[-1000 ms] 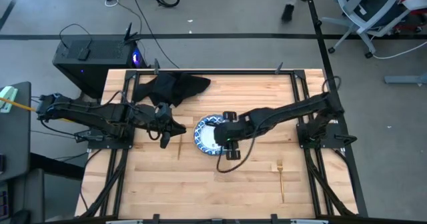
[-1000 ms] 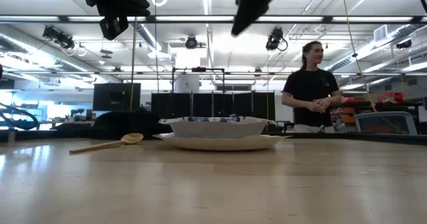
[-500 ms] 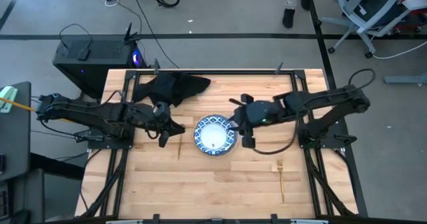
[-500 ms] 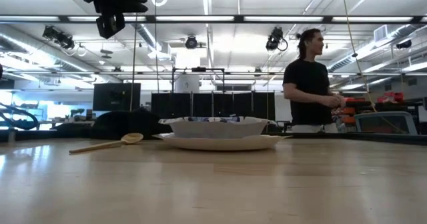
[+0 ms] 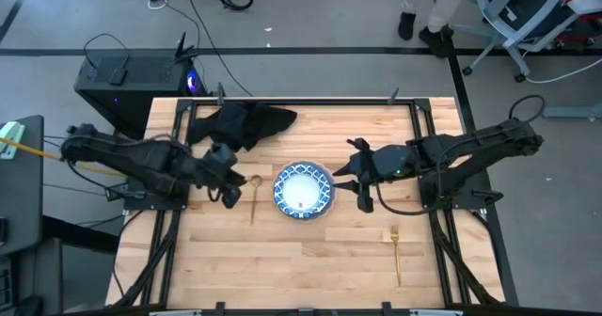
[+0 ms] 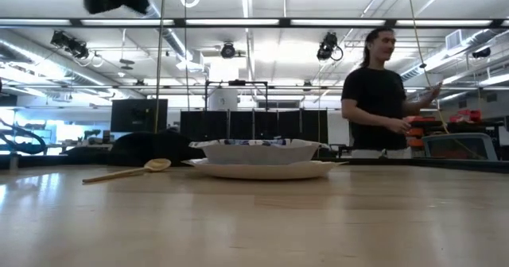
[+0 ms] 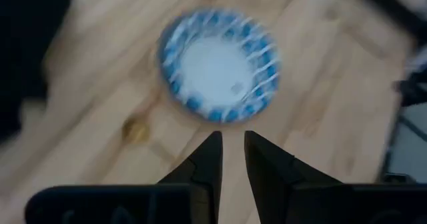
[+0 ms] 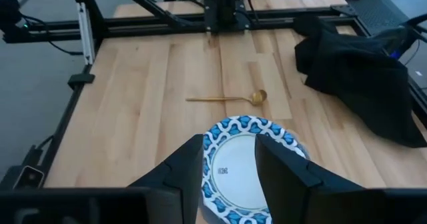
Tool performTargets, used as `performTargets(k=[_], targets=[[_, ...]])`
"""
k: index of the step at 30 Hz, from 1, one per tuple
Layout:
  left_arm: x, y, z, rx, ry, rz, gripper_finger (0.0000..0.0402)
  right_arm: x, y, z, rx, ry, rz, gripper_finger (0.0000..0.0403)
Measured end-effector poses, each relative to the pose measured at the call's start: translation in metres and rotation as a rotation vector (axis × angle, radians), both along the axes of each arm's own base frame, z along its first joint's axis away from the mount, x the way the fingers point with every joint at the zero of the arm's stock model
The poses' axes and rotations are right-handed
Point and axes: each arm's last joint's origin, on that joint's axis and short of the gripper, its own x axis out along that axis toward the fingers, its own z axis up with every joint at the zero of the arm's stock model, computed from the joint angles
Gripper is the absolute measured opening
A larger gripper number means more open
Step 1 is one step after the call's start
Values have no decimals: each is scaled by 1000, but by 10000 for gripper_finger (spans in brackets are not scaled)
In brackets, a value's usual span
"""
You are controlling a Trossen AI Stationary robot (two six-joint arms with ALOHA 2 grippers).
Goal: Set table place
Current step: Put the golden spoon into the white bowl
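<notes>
- A light-wood table point(image 5: 301, 260) edged with black rails is seen in a large workshop room; a person point(image 6: 386, 92) in dark clothing stands beyond its far edge
- The left gripper point(image 5: 231, 186) is held above the boards at the left of the set; in the left wrist view its fingers point(image 7: 207, 164) stand with a narrow gap between them and nothing is gripped
- A black napkin point(image 5: 243, 123) lies bunched at the far edge, beyond the left gripper, and is judged not yet laid in its place
- A gold spoon point(image 5: 254, 196) lies just beside the left gripper, on its plate side, bowl end toward the far edge; it seems to have been put there as the left-hand piece of the setting
- The patterned dish point(image 5: 303, 189) is stacked on the round plate point(image 6: 262, 170) between the two grippers, centred so the cutlery can flank it
- The right gripper point(image 5: 356, 182) hovers just right of the dish, its fingers point(image 8: 187, 167) spread apart and empty, apparently free for the next pick
- A gold fork point(image 5: 397, 250) lies near the front right, well apart from the right gripper toward the near edge; it is judged the piece left to be brought beside the plate
</notes>
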Motion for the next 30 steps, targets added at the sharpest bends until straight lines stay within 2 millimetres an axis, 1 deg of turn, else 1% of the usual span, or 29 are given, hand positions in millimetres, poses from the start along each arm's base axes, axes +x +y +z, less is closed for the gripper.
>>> performTargets(k=[3,6,9,13,15,18,25,30], targets=[[7,-5,-19,-68,145,128,73,-3,-1,4,1,-21,3,141],[15,-7,-38,-117,293,255,76,-6,-2,8,-3,-38,7,141],[25,-8,-53,-125,375,324,79,-9,-2,12,-4,-68,12,141],[39,-13,-68,-118,418,311,80,-12,-3,15,-1,-83,13,141],[46,-15,-73,-155,420,323,80,-12,-3,16,5,-85,22,141],[56,-13,-80,-217,407,382,80,-13,-2,16,22,-86,51,141],[71,4,-100,-296,450,582,80,-14,-1,17,34,-82,71,134],[86,17,-122,-285,493,632,79,-14,-1,16,33,-81,71,131]])
